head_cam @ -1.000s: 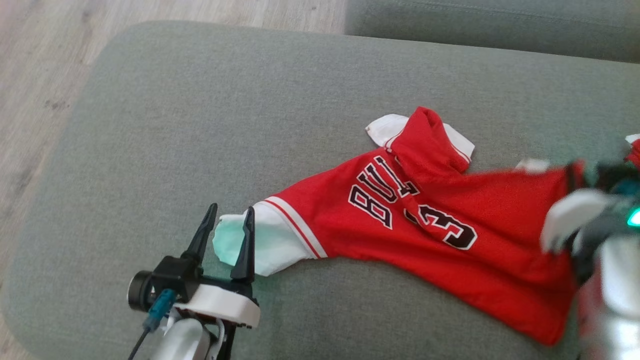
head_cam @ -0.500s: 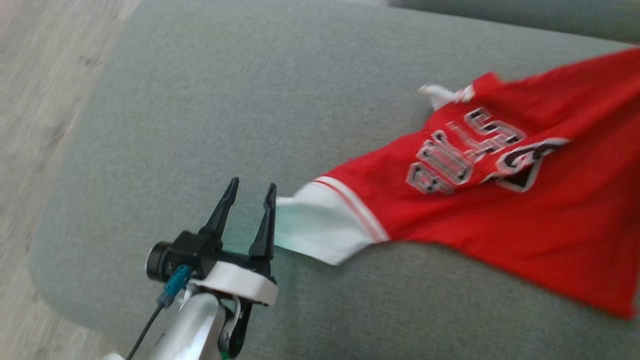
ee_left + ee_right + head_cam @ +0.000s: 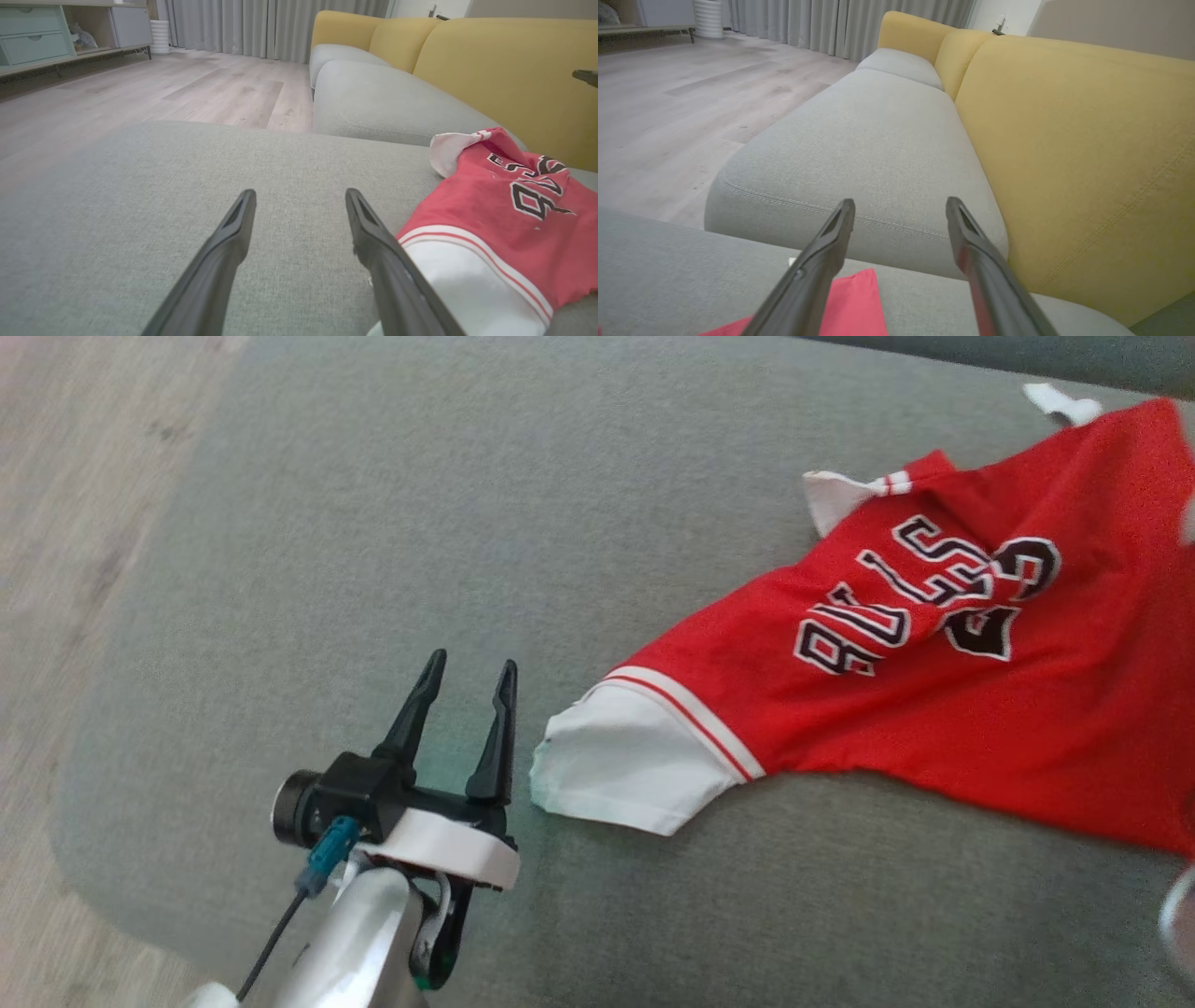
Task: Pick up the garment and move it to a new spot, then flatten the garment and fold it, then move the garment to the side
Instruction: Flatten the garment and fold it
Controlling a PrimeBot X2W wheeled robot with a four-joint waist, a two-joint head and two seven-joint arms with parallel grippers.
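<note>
Two end effectors, both with fingers spread and empty: the left end effector (image 3: 471, 672) sits low over the grey sofa cushion (image 3: 448, 504), just beside the white sleeve (image 3: 625, 770) of the red garment (image 3: 943, 709) lying on that cushion; the right end effector (image 3: 899, 205) hangs above a red corner of it

A grey sofa seat (image 3: 467, 523) stands on a pale wood floor (image 3: 140, 93); its back cushions (image 3: 1064, 140) are yellow. Grey curtains (image 3: 233, 23) hang at the far side, beside a white ribbed cylinder (image 3: 160, 35) and a low cabinet (image 3: 32, 46) with pale green drawers.
</note>
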